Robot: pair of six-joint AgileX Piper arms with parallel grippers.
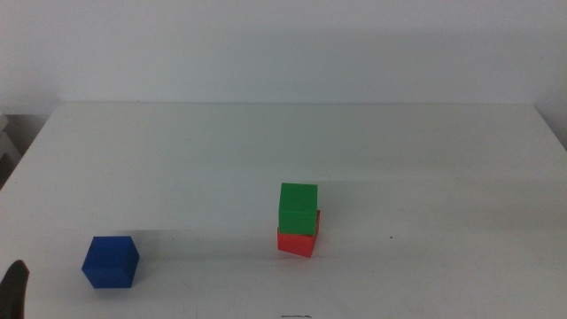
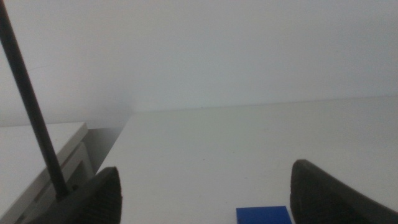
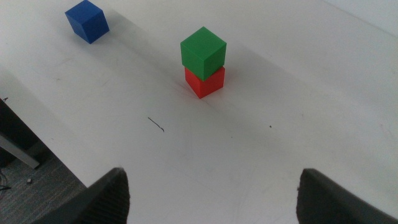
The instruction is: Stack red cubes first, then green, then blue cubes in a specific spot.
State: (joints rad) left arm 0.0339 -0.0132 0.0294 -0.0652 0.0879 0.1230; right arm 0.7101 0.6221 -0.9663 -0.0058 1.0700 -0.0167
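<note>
**Colleague:** What's the workspace like from your seat?

**Me:** I've got a plain white table (image 1: 425,151) under a pale wall. Going near to far, with the red cube as my landmark: nearest me in the middle view, a dark sliver of the left gripper (image 1: 14,288) shows at the bottom edge, well to the left of the red cube. In its own wrist view the left gripper (image 2: 205,193) has its jaws spread wide with nothing between them.

**Colleague:** And the blue one?

**Me:** The blue cube (image 1: 112,262) sits alone on the table, well apart from the red cube, off to its left and a little nearer me. Its top edge also peeks into the left wrist view (image 2: 264,215), just ahead of those jaws.

**Colleague:** The stack?

**Me:** The red cube (image 1: 298,241) rests on the table around the middle, and the green cube (image 1: 298,207) sits directly on top of it, touching, twisted slightly out of line with it.

**Colleague:** Right arm?

**Me:** The right gripper (image 3: 214,193) is out of the middle view. Its wrist camera looks across bare table at the stack, jaws parted wide and empty, well back from the red cube.
</note>
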